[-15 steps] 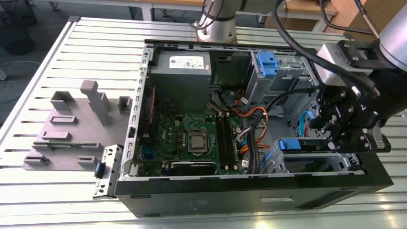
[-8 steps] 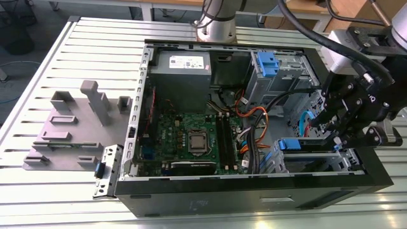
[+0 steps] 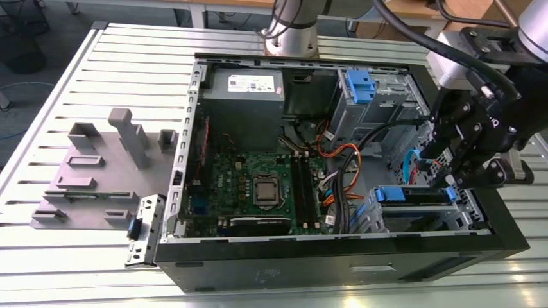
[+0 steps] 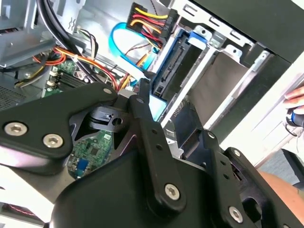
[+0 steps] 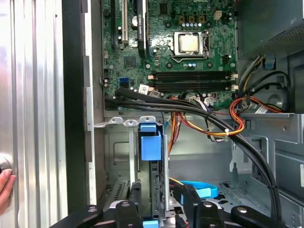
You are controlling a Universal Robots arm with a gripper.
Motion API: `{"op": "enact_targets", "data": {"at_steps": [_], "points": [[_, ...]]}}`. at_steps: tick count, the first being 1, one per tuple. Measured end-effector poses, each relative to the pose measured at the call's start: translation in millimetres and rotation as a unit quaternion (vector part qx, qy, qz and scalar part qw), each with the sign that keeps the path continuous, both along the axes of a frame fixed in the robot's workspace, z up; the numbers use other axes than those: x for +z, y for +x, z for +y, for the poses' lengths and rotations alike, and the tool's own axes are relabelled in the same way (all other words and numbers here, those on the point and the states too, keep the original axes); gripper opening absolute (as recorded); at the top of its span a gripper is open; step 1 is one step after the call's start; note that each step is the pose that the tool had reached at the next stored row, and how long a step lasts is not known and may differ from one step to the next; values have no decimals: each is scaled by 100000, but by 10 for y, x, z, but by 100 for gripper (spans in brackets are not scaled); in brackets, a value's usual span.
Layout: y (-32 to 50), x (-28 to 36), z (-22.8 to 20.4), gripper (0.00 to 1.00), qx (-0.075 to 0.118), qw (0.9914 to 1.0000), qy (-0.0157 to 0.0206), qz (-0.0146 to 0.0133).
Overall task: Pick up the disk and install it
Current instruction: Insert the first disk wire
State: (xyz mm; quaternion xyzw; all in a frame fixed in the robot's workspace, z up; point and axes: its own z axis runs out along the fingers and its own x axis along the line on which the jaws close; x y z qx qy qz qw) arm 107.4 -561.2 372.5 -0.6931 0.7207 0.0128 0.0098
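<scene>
My gripper [image 3: 463, 172] hangs over the near corner of the open computer case [image 3: 325, 258], on the exterior view's right, directly above the drive cage [image 3: 412, 218]. The disk [image 3: 411, 195] stands on edge in that cage's slot, its blue rails riding the metal walls, which is why it stays upright unaided.

In the first wrist view my gripper [image 5: 160, 189] straddles the disk [image 5: 157, 175]. The fingers [image 5: 190, 202] are spread to either side, with a gap showing on the cable side, so I judge them released and not pinching it. I cannot tell whether the disk is pushed fully home.

The blue cable [image 5: 199, 188] and the orange wiring lie just beside the slot, clear of my fingers. A person's hand [image 5: 4, 187] rests outside the case, on the slatted surface [image 3: 77, 77].
</scene>
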Motion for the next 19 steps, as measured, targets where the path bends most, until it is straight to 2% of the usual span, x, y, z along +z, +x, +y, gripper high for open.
{"op": "enact_targets", "data": {"at_steps": [4,15,19], "points": [[5,-36,19,48,-9,100000,4,1],[37,-231,25,48,0,100000,7,1],[44,-240,25,48,-11,100000,-13,4]]}}
